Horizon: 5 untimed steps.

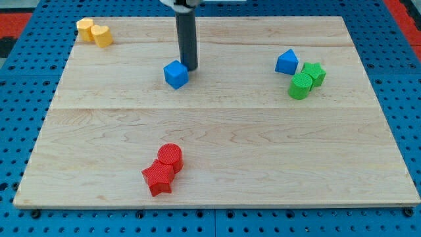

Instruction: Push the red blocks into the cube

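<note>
The pale wooden board (217, 141) carries a blue cube (175, 74) near its top middle and a red cylinder (170, 157) touching a red star block (158, 179) near the bottom. Two yellow blocks (94, 31) sit at the view's top left; a blue block (286, 62) and two green blocks (306, 79) cluster at the right.

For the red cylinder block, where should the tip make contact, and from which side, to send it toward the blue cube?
Touch the red cylinder block on its lower side, facing the view's bottom, pushing upward: the blue cube lies almost straight above. The red star block touches its lower left, so come in just right of it. My tip sits beside the cube.
</note>
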Tool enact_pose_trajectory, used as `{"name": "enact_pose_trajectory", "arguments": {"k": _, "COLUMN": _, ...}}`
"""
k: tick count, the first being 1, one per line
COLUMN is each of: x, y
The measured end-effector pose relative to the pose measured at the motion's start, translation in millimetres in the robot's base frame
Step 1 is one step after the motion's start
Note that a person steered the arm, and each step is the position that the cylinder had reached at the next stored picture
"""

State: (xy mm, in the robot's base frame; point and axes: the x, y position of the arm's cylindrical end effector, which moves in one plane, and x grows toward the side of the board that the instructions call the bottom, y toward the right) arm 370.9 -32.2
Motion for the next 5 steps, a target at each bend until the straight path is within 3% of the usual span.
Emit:
{"name": "enact_pose_trajectory", "arguments": {"k": 2, "x": 237.4, "y": 19.1}}
{"name": "enact_pose_trajectory", "arguments": {"k": 3, "x": 247.5, "y": -22.2}}
{"name": "enact_pose_trajectory", "arguments": {"k": 4, "x": 222.7, "y": -59.5}}
{"name": "enact_pose_trajectory", "arguments": {"k": 5, "x": 170.9, "y": -27.0}}
